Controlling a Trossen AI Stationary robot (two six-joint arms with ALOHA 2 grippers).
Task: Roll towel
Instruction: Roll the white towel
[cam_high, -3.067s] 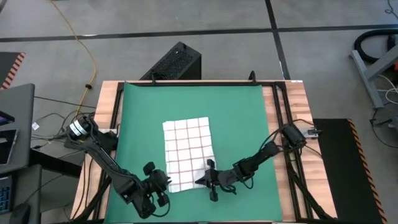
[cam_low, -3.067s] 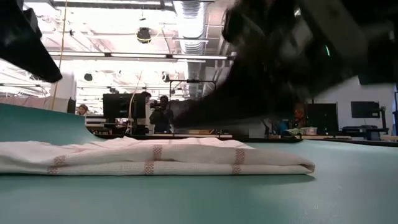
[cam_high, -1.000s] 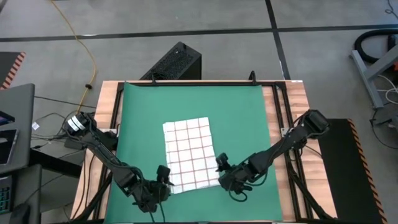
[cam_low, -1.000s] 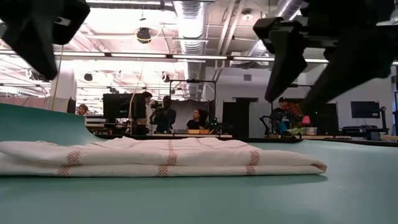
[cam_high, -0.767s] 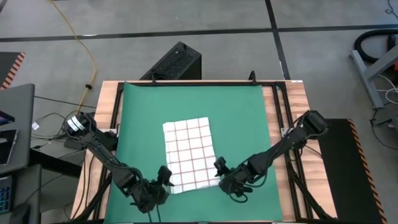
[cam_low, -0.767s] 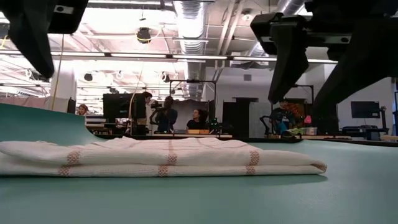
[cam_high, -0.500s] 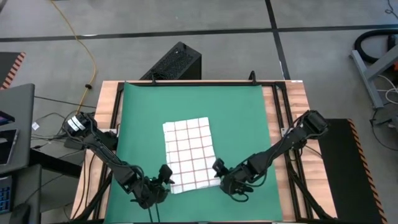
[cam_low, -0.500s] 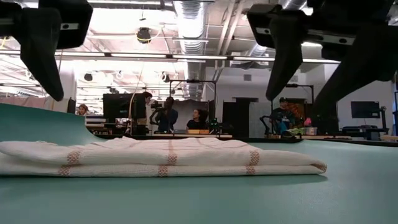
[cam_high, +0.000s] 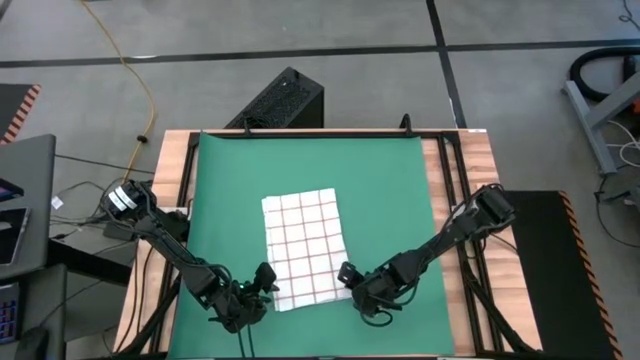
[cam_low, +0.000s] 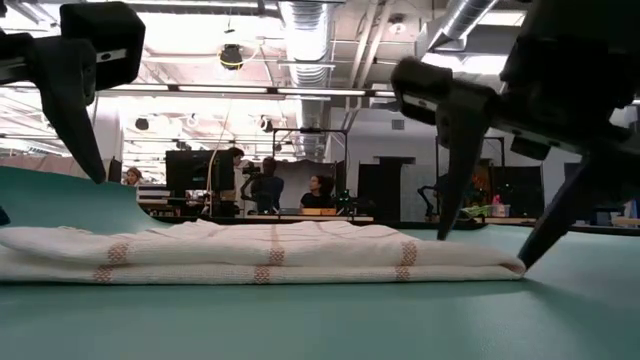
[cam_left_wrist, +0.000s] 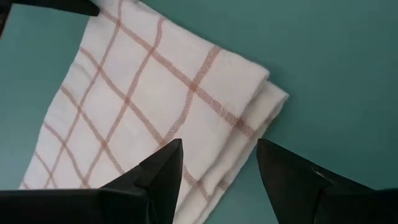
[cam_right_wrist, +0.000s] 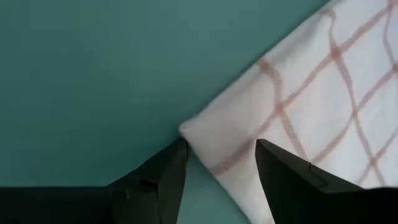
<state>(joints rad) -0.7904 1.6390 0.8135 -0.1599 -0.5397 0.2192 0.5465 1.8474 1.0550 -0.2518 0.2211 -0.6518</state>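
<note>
You have the towel (cam_high: 303, 248) lying flat and folded on the green mat (cam_high: 380, 190), nearer its front edge. Your left gripper (cam_high: 266, 279) and right gripper (cam_high: 345, 272) sit at its 2 front corners, both with fingers apart, holding nothing

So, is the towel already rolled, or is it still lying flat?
Still flat: the towel lies folded in layers on the green mat, with no roll started.

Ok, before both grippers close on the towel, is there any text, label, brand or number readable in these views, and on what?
None can be read.
The towel bears only a red-brown grid, no label.
The green mat is plain.
The left gripper and right gripper show no readable markings.
The background screens are too small to read.
</note>
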